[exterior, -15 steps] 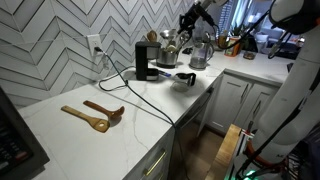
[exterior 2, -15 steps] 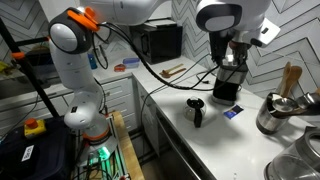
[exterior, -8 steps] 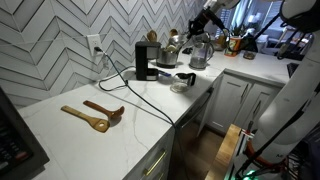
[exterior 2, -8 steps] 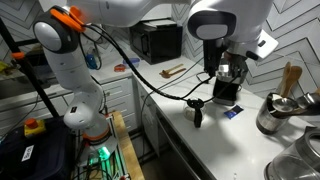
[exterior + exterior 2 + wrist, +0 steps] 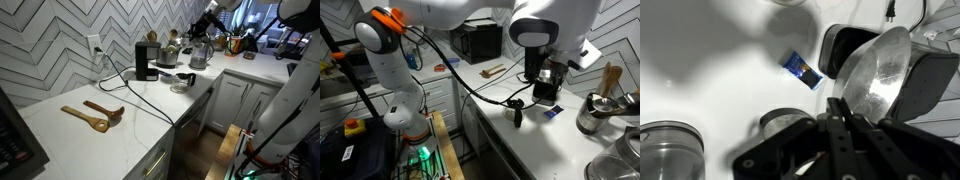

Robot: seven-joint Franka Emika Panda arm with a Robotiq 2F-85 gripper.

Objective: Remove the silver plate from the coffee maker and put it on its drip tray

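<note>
Silver plate (image 5: 875, 75), tilted on edge, is held up near the coffee maker (image 5: 932, 85) and hides part of its black drip tray (image 5: 843, 48) in the wrist view. The gripper (image 5: 838, 106) has its jaws clenched on the plate's rim. A small blue packet (image 5: 800, 68) lies on the white counter (image 5: 710, 50) near the coffee maker, just past the tray.

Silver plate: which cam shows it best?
Wrist view: the silver plate shows large, right of centre, tilted, with its rim pinched in the pincer. In both exterior views it is too small or hidden to make out.
</note>
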